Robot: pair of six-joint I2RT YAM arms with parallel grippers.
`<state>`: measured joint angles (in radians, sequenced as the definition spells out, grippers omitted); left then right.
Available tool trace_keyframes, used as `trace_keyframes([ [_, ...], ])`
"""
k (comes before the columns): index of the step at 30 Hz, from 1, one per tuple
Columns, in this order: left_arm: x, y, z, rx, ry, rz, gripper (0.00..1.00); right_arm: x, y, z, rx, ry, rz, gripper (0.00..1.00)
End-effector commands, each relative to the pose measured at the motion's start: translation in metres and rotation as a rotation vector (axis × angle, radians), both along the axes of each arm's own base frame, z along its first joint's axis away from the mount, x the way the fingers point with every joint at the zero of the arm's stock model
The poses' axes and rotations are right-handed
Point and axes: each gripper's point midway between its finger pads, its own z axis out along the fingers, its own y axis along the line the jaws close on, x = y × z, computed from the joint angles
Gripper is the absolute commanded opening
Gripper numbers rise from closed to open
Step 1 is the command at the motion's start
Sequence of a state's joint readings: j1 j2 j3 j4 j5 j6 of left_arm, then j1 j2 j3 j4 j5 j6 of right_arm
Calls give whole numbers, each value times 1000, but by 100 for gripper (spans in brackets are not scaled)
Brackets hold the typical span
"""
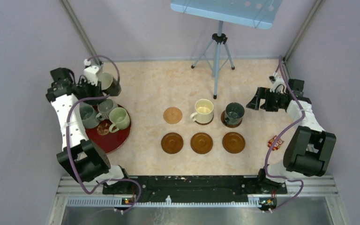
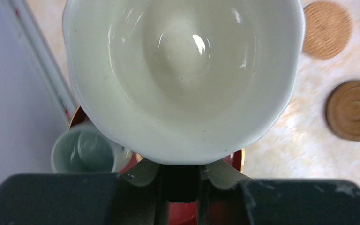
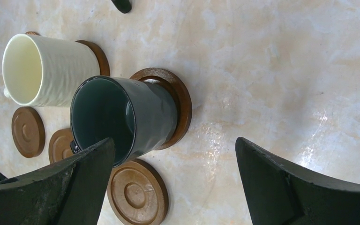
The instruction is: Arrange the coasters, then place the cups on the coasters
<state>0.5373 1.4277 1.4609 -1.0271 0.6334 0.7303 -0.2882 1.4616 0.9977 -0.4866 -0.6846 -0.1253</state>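
Now the left gripper [image 2: 180,171] is clamping a white-lined cup [image 2: 183,75] near the tray [image 1: 117,140] — the right gripper [image 3: 173,145] is gaping beside the green cup [image 3: 122,117].

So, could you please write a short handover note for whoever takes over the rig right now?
Left gripper: shut on the white-lined cup, held up over the red tray.
Right gripper: open, empty, near the dark green cup.
Done: six coasters laid out; cream cup and dark green cup stand on back-row coasters.
Left: tan coaster and three front-row coasters are bare; three cups wait on the tray, plus the held one.
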Motion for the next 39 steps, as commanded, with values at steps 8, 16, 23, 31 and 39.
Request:
trace_keyframes([
  [8, 39, -203, 93, -73, -230, -292, 0, 17, -10, 22, -26, -66, -39, 99],
  [16, 17, -342, 94, -102, -228, -485, 0, 17, -37, 23, -17, -66, -127, 99],
  [23, -38, -457, 72, -94, -216, -686, 0, 12, -55, 17, -42, -59, -182, 99],
  [31, -86, -531, 41, -73, -245, -633, 0, 11, -64, 13, -78, -56, -208, 99],
  [39, -128, -562, -19, -50, -142, -621, 0, 12, -73, 18, -48, -45, -261, 99],
])
